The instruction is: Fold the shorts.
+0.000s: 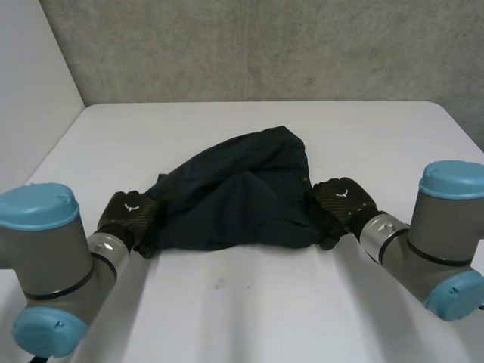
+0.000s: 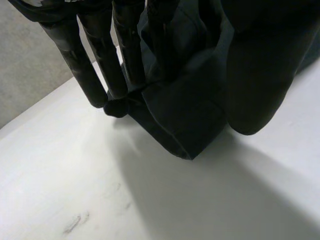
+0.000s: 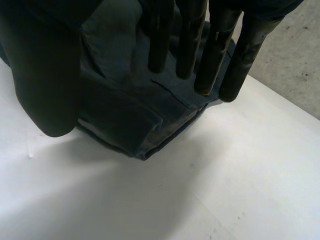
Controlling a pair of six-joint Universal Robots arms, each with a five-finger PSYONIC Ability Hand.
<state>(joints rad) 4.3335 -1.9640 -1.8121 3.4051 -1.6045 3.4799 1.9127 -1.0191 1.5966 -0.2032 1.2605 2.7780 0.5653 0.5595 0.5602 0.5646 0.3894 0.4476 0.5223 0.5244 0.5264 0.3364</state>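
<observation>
At table ctr, shorts (image 1: 242, 193) sit bunched on the white table (image 1: 242, 302): far part rests on the surface, near edge is taken at both ends.

Left hand (image 1: 128, 215): at near-left corner, cloth pinched btwn straight fingers (image 2: 100, 65) and thumb (image 2: 260, 75). Corner hangs below the grip, just clear of the surface.

Right hand (image 1: 342, 200): same pinch at near-right corner, hem fold visible under its fingertips (image 3: 207, 85).

Step in hand (judged): carry near edge over to far edge for a half fold.
1. Spread hands apart to take slack out of the edge btwn them; cloth is humped at mid.
2. Raise both hands together, equal height. Uneven lift skews the fold.
3. Travel fwd low, so the lower layer is not dragged.
4. Lay near corners onto far corners, then let go.

Risk: a thin pinch may slip. Check both corners are held before moving.
</observation>
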